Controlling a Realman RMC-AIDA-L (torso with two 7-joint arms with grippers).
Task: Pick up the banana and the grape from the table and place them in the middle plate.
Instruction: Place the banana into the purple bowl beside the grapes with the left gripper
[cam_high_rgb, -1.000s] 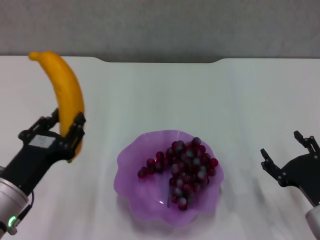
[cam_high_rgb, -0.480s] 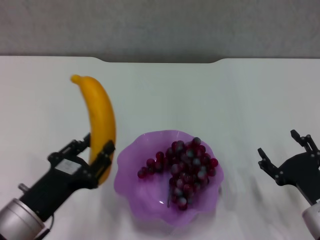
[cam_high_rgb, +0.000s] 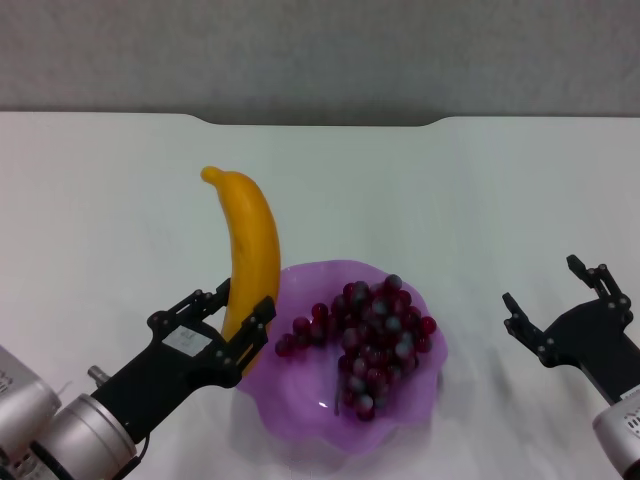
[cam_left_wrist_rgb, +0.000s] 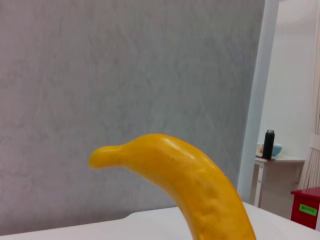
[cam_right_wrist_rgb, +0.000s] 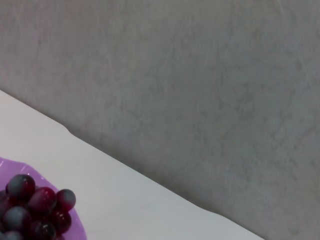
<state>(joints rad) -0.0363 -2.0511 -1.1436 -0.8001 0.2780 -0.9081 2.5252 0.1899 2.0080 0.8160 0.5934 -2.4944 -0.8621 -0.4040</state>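
The broad white flat table (cam_high_rgb: 480, 190) carries one dish, the translucent purple plastic middle plate (cam_high_rgb: 262, 402) with a wavy, flower-shaped rim, which sits near the table's near edge, roughly midway between its left and right edges. Bare white surface lies between the plate and the far edge, where a shallow notch cuts into the tabletop. The grape (cam_high_rgb: 365, 335), a bunch of small round dark red-purple berries with greyish bloom, lies inside the plate, toward its right side. The black left gripper (cam_high_rgb: 238, 320) is at the plate's left rim, its fingers clamped on the lower end of the banana (cam_high_rgb: 252, 245), a smooth, curved yellow-orange plastic-looking fruit that stands nearly upright, held off the table, its stem end pointing toward the far edge. The black right gripper (cam_high_rgb: 558, 293) is near the table's right edge, well apart from the plate, fingers spread with nothing between them. The left wrist view shows only the banana's upper curve (cam_left_wrist_rgb: 200, 190) against a grey wall, with a side table beyond. The right wrist view shows the plate's rim (cam_right_wrist_rgb: 75, 220), a few grapes (cam_right_wrist_rgb: 35, 205), and the notched far edge.
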